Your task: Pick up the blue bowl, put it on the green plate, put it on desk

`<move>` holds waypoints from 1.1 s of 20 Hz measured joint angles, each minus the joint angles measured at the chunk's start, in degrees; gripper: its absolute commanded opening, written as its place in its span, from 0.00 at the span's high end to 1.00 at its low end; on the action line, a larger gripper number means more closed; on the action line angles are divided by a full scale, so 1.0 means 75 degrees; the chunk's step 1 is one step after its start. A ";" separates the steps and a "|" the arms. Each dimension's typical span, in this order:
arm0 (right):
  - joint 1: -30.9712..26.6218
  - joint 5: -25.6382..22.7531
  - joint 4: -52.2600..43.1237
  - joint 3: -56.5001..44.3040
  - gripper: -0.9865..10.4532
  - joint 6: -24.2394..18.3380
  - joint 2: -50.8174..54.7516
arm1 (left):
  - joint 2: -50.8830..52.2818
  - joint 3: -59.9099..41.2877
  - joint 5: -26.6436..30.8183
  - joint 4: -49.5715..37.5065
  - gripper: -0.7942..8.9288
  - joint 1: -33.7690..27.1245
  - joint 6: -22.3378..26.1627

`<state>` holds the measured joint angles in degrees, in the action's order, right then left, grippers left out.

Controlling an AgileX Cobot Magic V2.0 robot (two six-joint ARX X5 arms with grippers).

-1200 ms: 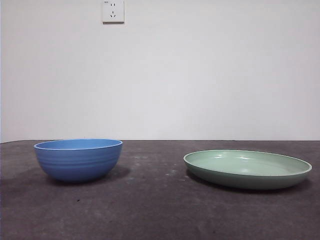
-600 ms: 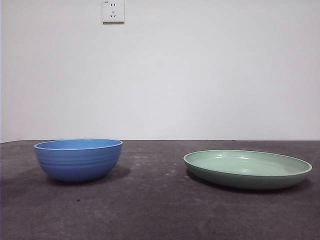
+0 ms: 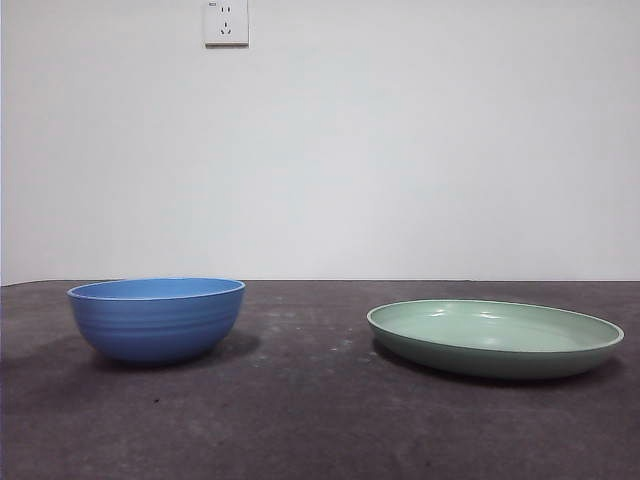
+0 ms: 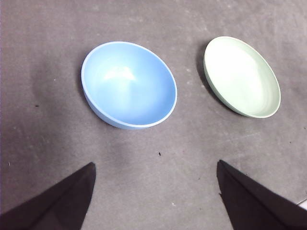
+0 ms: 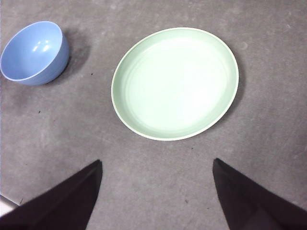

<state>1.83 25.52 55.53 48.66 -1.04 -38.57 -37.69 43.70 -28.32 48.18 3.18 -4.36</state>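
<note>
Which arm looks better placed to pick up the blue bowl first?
Probably the left. Its open pincer hangs above the desk with the blue bowl closest before it. The right pincer, also open, faces the green plate, with the bowl off to one side.

Only two obstacles on the desk (image 3: 320,420): blue bowl (image 3: 157,320) at left, green plate (image 3: 495,338) at right, well apart, w/ a bare strip of desk between them wide enough for a pass. Bowl stands taller, upright, empty, rim clear all round; plate is low, so little to clip when crossing over it. Near side of the desk bare in front of both. Far side bare to the wall (image 3: 400,150); wall socket (image 3: 226,22) sits high, above the bowl. Left gripper (image 4: 156,191) hangs in front of the bowl w/ jaws spread, nothing between; right gripper (image 5: 157,189) same in front of the plate. Air over both dishes unobstructed.
</note>
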 measured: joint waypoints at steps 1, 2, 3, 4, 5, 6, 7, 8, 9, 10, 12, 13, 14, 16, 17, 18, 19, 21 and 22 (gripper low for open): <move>0.0000 0.0000 0.0000 0.0000 0.59 0.0009 0.0000 | -0.0125 0.0041 0.0003 -0.0009 0.50 0.0000 -0.0006; 0.0000 0.0000 0.0000 0.0000 0.59 0.0032 0.0000 | -0.0312 0.0134 0.0035 -0.0050 0.50 0.0003 -0.0032; 0.0000 0.0000 0.0000 0.0000 0.59 0.0055 0.0000 | -0.0545 0.0300 0.0137 -0.0119 0.50 0.0012 -0.0044; 0.0000 0.0000 0.0000 0.0000 0.59 0.0061 0.0000 | -0.0825 0.0495 0.0204 -0.0254 0.50 0.0017 -0.0085; 0.0000 0.0000 0.0000 0.0000 0.59 0.0064 0.0000 | -0.1137 0.0743 0.0248 -0.0306 0.50 0.0050 -0.0096; 0.0003 0.0000 0.0000 0.0000 0.59 0.0067 0.0000 | -0.1463 0.1008 0.0315 -0.0338 0.50 0.0099 -0.0105; 0.0009 0.0000 0.0000 0.0000 0.59 0.0093 0.0000 | -0.1813 0.1282 0.0455 -0.0341 0.50 0.0163 -0.0114; 0.0009 0.0000 0.0000 0.0000 0.59 0.0122 0.0000 | -0.2186 0.1539 0.0647 -0.0358 0.50 0.0248 -0.0117; 0.0009 0.0000 0.0000 0.0000 0.59 0.0146 0.0000 | -0.2579 0.1766 0.0877 -0.0373 0.50 0.0338 -0.0117; 0.0009 0.0000 -0.0003 0.0000 0.59 0.0166 0.0000 | -0.2973 0.1970 0.1052 -0.0370 0.50 0.0425 -0.0114; 0.0009 0.0000 0.0000 0.0000 0.59 0.0178 0.0000 | -0.3754 0.2326 0.1346 -0.0373 0.50 0.0606 -0.0102; 0.0009 0.0000 0.0000 0.0000 0.59 0.0178 0.0000 | -0.4109 0.2486 0.1478 -0.0379 0.50 0.0697 -0.0079; 0.0009 0.0000 0.0000 0.0000 0.59 0.0178 0.0000 | -0.4450 0.2632 0.1682 -0.0396 0.50 0.0810 -0.0058; 0.0009 0.0000 0.0000 0.0000 0.59 0.0178 0.0000 | -0.5091 0.2894 0.2189 -0.0399 0.50 0.1023 0.0044; 0.0009 0.0000 0.0000 0.0000 0.59 0.0178 0.0000 | -0.5400 0.3002 0.2398 -0.0449 0.51 0.1099 0.0105; 0.0009 0.0000 0.0000 0.0000 0.59 0.0178 0.0000 | -0.5683 0.3060 0.2433 -0.0548 0.51 0.1151 0.0140; 0.0009 0.0000 0.0000 0.0000 0.59 0.0181 0.0000 | -0.5939 0.3066 0.2495 -0.0673 0.51 0.1198 0.0181; 0.0009 0.0000 0.0000 0.0000 0.59 0.0181 0.0000 | -0.6423 0.3066 0.2562 -0.0854 0.51 0.1300 0.0221; 0.0009 0.0000 0.0000 0.0000 0.59 0.0181 0.0000 | -0.6656 0.3066 0.2591 -0.0933 0.51 0.1355 0.0245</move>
<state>1.89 25.52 55.53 48.66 0.32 -38.57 -87.61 66.70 -8.88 41.19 13.34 -2.52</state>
